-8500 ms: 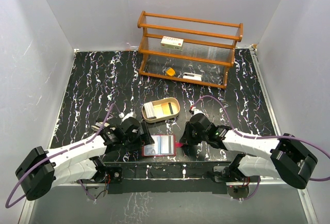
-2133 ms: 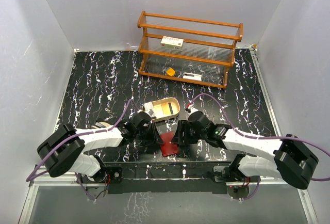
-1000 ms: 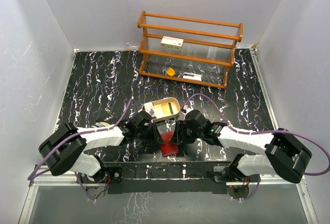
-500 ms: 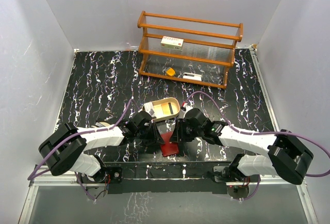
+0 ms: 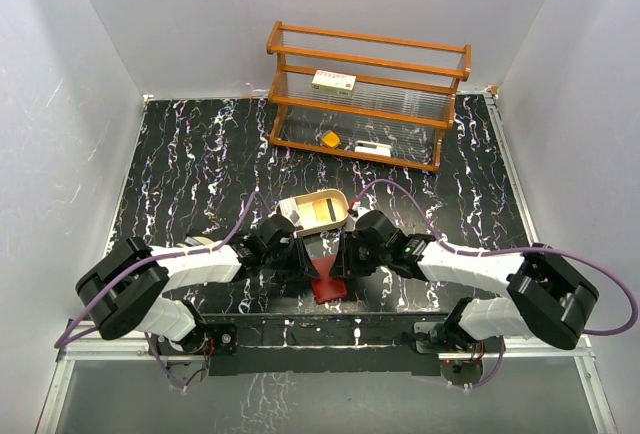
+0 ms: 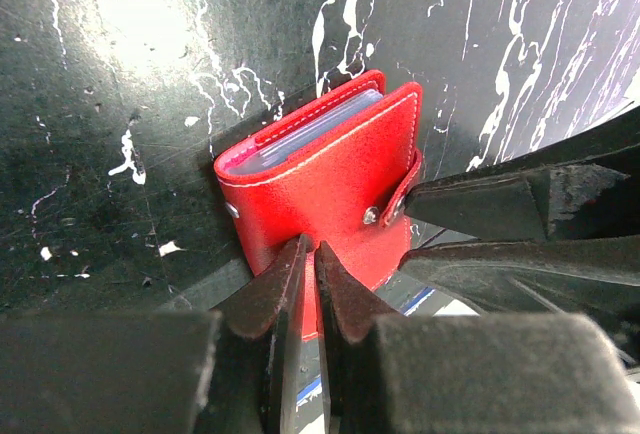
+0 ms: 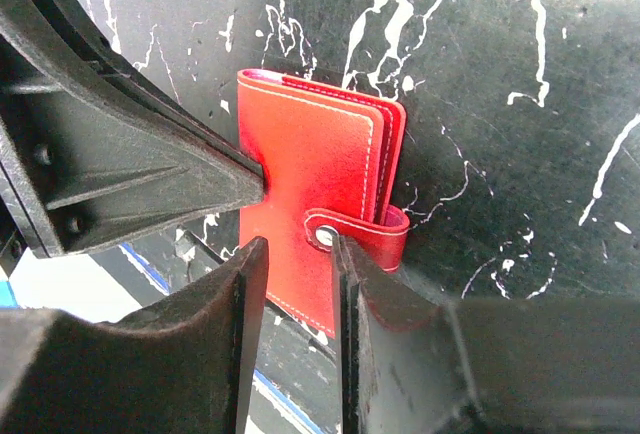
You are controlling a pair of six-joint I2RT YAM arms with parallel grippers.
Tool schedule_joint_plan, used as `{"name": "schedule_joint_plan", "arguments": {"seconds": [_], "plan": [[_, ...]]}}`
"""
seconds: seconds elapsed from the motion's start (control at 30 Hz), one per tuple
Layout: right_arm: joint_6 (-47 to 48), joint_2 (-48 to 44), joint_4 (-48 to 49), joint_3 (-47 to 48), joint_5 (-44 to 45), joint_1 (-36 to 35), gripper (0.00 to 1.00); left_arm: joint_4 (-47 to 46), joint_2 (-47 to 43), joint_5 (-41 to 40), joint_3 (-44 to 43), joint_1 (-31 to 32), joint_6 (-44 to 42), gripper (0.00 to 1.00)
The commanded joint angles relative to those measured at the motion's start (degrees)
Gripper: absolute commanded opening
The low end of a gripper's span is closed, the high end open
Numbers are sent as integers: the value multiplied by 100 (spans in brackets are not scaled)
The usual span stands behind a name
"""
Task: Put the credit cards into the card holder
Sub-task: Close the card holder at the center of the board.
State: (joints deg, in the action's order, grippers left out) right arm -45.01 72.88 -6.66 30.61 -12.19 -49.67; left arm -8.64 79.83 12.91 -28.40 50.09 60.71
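The card holder [image 5: 327, 281] is a red case, folded shut and lying flat near the table's front. My left gripper [image 6: 310, 246] is shut on the rim of its cover [image 6: 320, 169]. My right gripper [image 7: 298, 244] faces it from the other side, jaws narrowly apart. One of its fingers [image 7: 365, 274] touches the snap strap [image 7: 350, 234]; the other stands clear. Pale pocket edges [image 6: 315, 126] show inside the fold. The credit cards, a yellow one [image 5: 325, 212] and pale ones [image 5: 291, 216], lie in a tan oval tray [image 5: 345, 206] just behind both grippers.
At the back stands a wooden rack [image 5: 365, 94] holding a white box with red marks [image 5: 334, 81], an orange wedge [image 5: 329, 138] and a small white item [image 5: 372, 146]. A metal rail [image 5: 320, 329] runs along the front edge. White walls close in the table.
The card holder, earlier lying open and flat, now lies folded between the grippers. Over the last second the right gripper's jaws narrowed and it edged closer to the strap. The left gripper kept its grip.
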Motion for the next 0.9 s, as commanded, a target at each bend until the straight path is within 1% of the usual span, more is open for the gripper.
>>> {"name": "schedule_joint_plan", "arguments": {"seconds": [0.0,0.2,0.43,0.6,0.73,0.87], "plan": [[149,156,518,156,-288,-2,28,426,236,-157,169,39,-57,9],[172,234,705,129,-616,-7,28,475,314,-184,94,37,-46,9],[189,108,333,202,-323,-8,27,486,326,-175,65,37,-33,9],[243,126,157,234,-85,-8,15,498,331,-184,75,41,-24,9],[277,223,130,203,132,-8,10,572,331,-231,94,39,-5,9],[295,567,123,252,71,-5,6,504,327,-223,150,36,25,9]]}}
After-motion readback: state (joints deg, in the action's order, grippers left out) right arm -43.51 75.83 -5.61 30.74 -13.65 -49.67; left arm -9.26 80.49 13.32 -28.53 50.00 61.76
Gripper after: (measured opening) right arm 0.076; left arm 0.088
